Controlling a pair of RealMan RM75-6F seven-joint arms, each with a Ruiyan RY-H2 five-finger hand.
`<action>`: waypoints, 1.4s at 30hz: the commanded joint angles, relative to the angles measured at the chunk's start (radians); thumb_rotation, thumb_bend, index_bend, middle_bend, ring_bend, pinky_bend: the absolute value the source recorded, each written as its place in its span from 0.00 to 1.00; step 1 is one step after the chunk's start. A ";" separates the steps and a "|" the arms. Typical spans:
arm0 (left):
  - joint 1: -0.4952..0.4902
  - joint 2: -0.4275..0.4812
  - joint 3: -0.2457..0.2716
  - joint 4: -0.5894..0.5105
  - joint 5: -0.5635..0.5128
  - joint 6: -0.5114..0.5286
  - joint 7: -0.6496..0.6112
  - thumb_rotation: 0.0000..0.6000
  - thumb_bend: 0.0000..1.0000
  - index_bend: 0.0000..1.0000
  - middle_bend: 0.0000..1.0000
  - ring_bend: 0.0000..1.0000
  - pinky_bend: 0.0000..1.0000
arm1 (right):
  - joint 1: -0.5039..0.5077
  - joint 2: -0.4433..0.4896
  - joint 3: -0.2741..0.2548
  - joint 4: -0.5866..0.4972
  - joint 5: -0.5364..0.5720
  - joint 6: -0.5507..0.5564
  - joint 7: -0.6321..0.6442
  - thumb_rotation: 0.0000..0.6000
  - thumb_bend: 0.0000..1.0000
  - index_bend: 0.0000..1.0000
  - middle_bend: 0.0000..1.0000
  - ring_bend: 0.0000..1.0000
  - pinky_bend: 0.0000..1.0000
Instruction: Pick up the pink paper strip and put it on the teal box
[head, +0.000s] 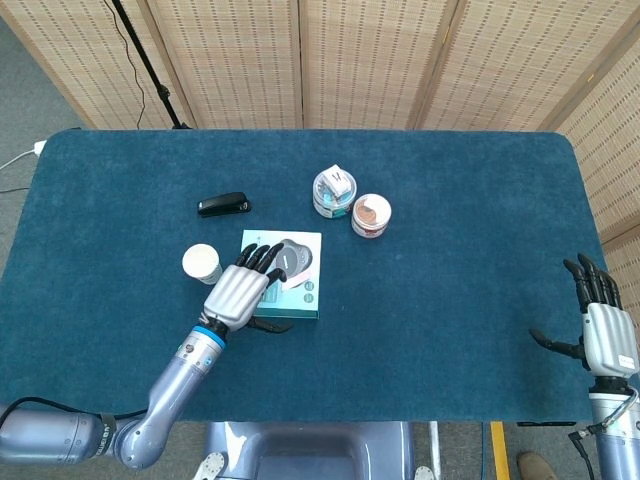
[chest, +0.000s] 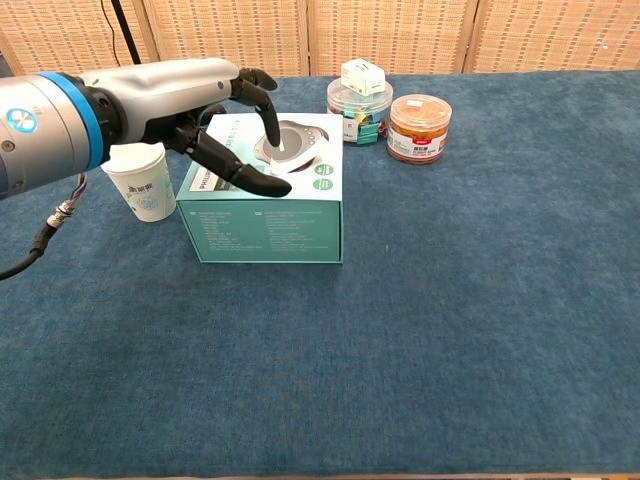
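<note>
The teal box (head: 303, 287) lies flat near the table's middle, its front wall facing the chest view (chest: 265, 225). My left hand (head: 240, 290) hovers over the box's left half with fingers spread and the thumb stretched along the near edge; in the chest view the left hand (chest: 215, 130) has its fingertips above the lid. A pale pink paper strip shows on the lid in the head view; whatever lies under the hand is hidden. My right hand (head: 605, 330) stands at the table's right front edge, fingers apart, holding nothing.
A white paper cup (head: 201, 262) (chest: 143, 185) stands just left of the box. A black stapler (head: 223, 204) lies behind it. A clear tub with a small white box on top (head: 334, 192) (chest: 358, 100) and an orange-filled jar (head: 371, 215) (chest: 419, 127) stand behind the box.
</note>
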 joint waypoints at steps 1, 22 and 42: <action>-0.004 -0.010 0.004 0.009 -0.009 0.006 0.004 0.48 0.00 0.35 0.00 0.00 0.00 | 0.000 0.002 0.001 -0.001 0.000 -0.003 0.004 1.00 0.00 0.08 0.00 0.00 0.00; -0.025 -0.041 0.020 0.051 -0.024 0.010 -0.006 0.47 0.00 0.35 0.00 0.00 0.00 | -0.005 0.008 0.005 0.002 -0.007 -0.010 0.029 1.00 0.00 0.07 0.00 0.00 0.00; -0.025 -0.039 0.045 0.077 -0.020 0.013 -0.001 0.47 0.00 0.35 0.00 0.00 0.00 | -0.006 0.005 0.006 -0.003 -0.015 -0.009 0.028 1.00 0.00 0.07 0.00 0.00 0.00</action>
